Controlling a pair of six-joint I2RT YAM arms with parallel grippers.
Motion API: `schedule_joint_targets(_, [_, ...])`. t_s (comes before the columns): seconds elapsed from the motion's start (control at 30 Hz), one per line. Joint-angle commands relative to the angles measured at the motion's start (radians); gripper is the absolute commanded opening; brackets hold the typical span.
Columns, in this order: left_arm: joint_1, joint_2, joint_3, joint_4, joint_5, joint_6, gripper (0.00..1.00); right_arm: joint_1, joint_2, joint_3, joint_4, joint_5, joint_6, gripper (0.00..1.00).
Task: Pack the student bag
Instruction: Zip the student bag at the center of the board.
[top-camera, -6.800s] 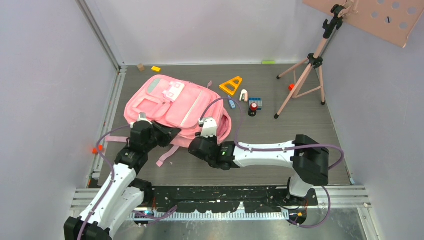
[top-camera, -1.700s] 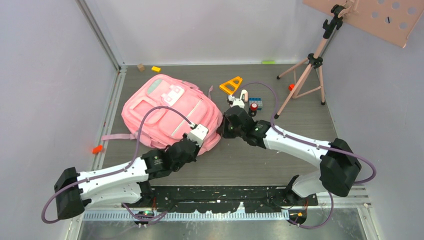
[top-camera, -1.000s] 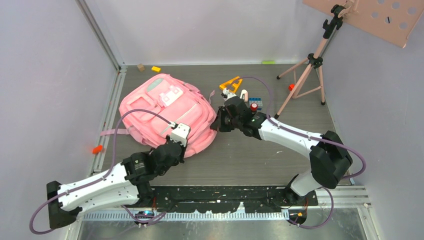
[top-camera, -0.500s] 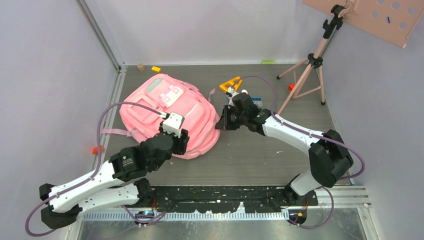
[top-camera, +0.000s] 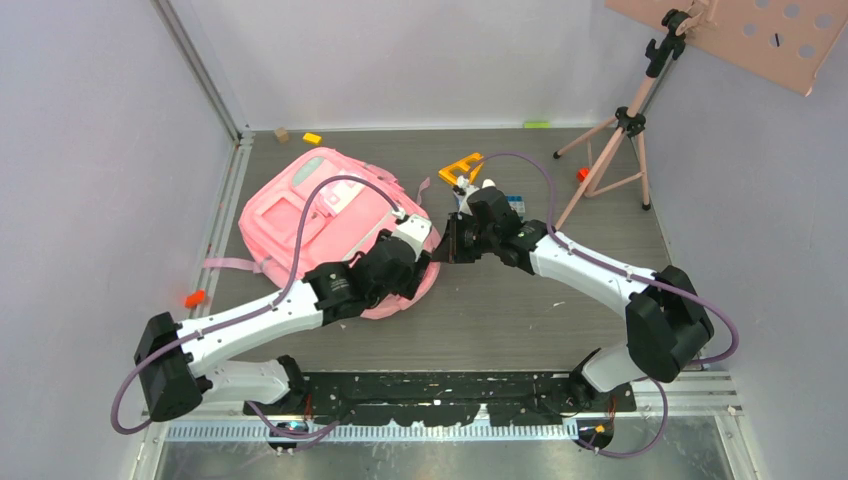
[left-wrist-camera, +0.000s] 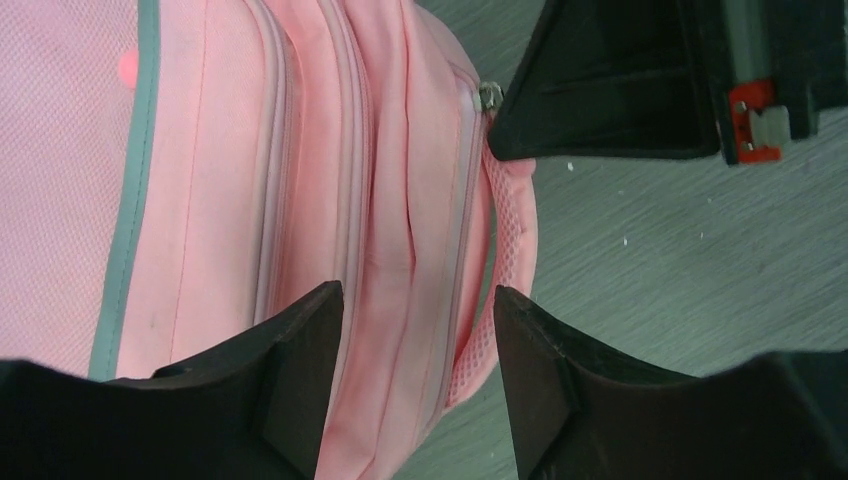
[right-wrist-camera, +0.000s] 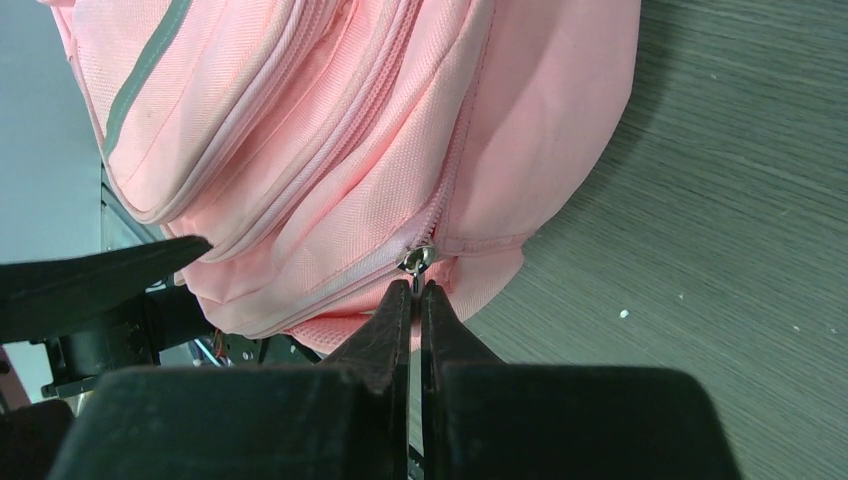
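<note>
The pink bag (top-camera: 300, 215) lies flat on the table (top-camera: 560, 310). The right gripper (right-wrist-camera: 414, 288) is clamped on its zipper pull (right-wrist-camera: 417, 259); the left gripper (left-wrist-camera: 415, 300) hangs with jaws apart astride its edge. Unbraced, the bag could slide, not unzip.

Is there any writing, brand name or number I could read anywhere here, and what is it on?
None can be read.
The patch on the student bag shows only pink and white shapes.
Any markings on the orange triangle are too small to read.
</note>
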Motion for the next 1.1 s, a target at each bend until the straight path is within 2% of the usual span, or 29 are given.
schedule_joint_targets(0.0, [0.052,0.013,-0.018,0.156,0.066,0.007,0.59,0.001,-0.061,0.009,-0.013,-0.027,-0.010,0.00])
schedule_joint_targets(0.4, [0.071,0.117,-0.045,0.292,0.070,0.015,0.58,0.001,-0.071,0.001,-0.026,-0.029,-0.014,0.00])
schedule_joint_targets(0.5, [0.071,0.141,-0.043,0.299,0.070,0.023,0.44,0.001,-0.077,0.002,-0.038,-0.022,-0.017,0.00])
schedule_joint_targets(0.6, [0.071,0.159,-0.037,0.288,0.082,0.026,0.16,0.001,-0.087,0.002,-0.047,-0.004,-0.017,0.00])
schedule_joint_targets(0.67, [0.071,0.164,-0.036,0.275,0.091,0.026,0.03,0.001,-0.092,0.006,-0.070,0.024,-0.017,0.00])
schedule_joint_targets(0.7, [0.071,0.164,-0.038,0.267,0.095,0.026,0.00,0.001,-0.093,0.012,-0.079,0.048,-0.017,0.00])
schedule_joint_targets(1.07, [0.071,0.071,-0.129,0.200,0.160,-0.002,0.00,0.001,-0.091,0.106,-0.268,0.307,-0.024,0.01])
